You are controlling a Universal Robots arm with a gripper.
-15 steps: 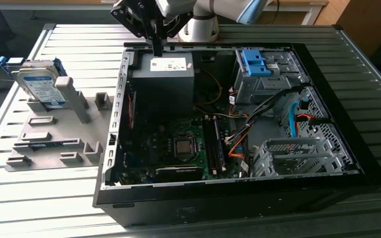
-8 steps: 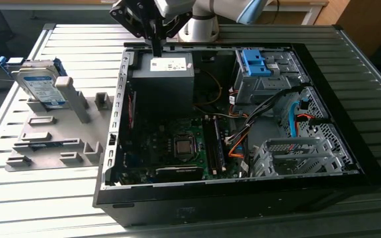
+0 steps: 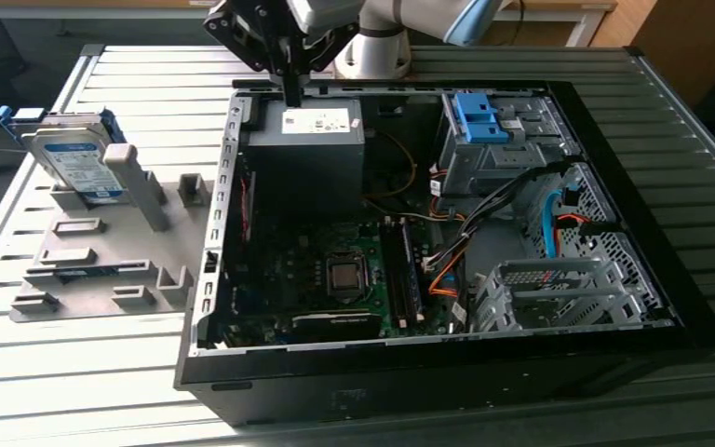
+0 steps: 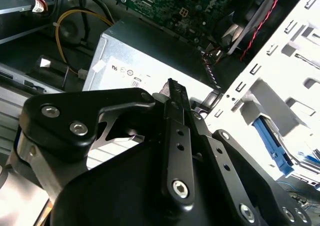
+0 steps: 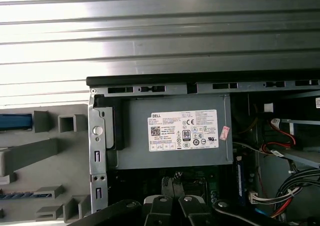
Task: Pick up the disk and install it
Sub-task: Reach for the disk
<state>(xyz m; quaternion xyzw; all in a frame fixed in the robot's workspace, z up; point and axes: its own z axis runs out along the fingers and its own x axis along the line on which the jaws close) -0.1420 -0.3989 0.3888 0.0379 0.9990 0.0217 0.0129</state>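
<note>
Your tool (image 3: 293, 97) hangs over the back end of the open computer case (image 3: 432, 377), pointing down at the grey power supply box (image 3: 305, 140) and just above its white sticker. Its fingers are pressed together with nothing between them; you see the same in both wrist views, where the two tips (image 5: 172, 182) meet over the box (image 5: 175, 136) and the closed fingers (image 4: 173, 93) stand in front of its sticker.

The disk (image 3: 74, 160) is not in the case. It leans on edge, tilted, in a grey holder (image 3: 97, 256) on the tabletop (image 3: 85, 372), at the exterior view's left and well apart from your tool. You can make out its silver face with the white-and-blue label and the blue frame round its edges. A grey upright of the holder stands just in front of it.

Inside the case, the circuit board (image 3: 332, 270) lies below the power supply box in the exterior view. Toward that view's right, a bare blue bracket (image 3: 479, 116) sits in the upper drive bay, with bundled cables running down from it. A metal drive cage (image 3: 557, 289) sits in the near right corner.
</note>
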